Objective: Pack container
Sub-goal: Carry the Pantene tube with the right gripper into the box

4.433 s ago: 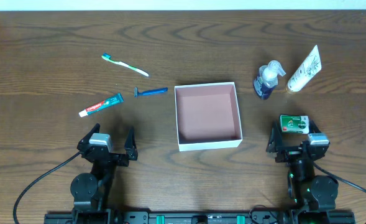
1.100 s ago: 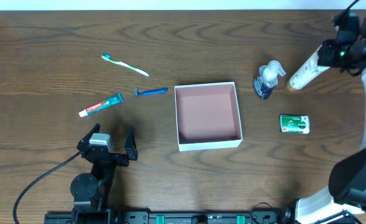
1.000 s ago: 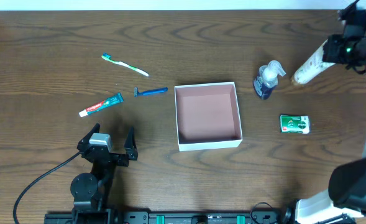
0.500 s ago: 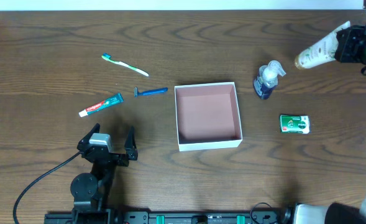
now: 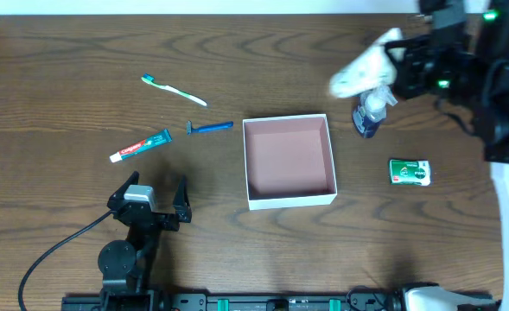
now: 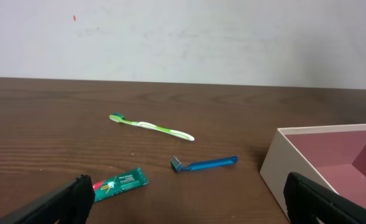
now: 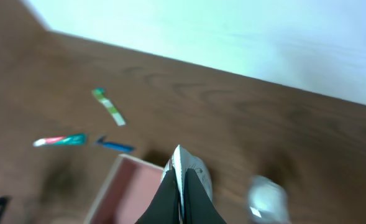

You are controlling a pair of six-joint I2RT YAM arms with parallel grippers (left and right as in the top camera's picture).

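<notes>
The container, a shallow white-walled box with a pink-brown inside, sits lidless at mid-table and shows nothing inside. My right gripper is shut on a white tube, held in the air above and left of a pump bottle. In the blurred right wrist view, the gripper pinches the tube by its flat end, above the container's far right corner. My left gripper rests open near the front edge, left of the container, with nothing between its fingers.
A green packet lies right of the container. A toothbrush, a blue razor and a toothpaste tube lie to its left. The left wrist view shows the same toothbrush, razor and toothpaste.
My right arm has lifted the white tube off the table at the far right and swung it left, past the pump bottle. The left arm has not moved.
</notes>
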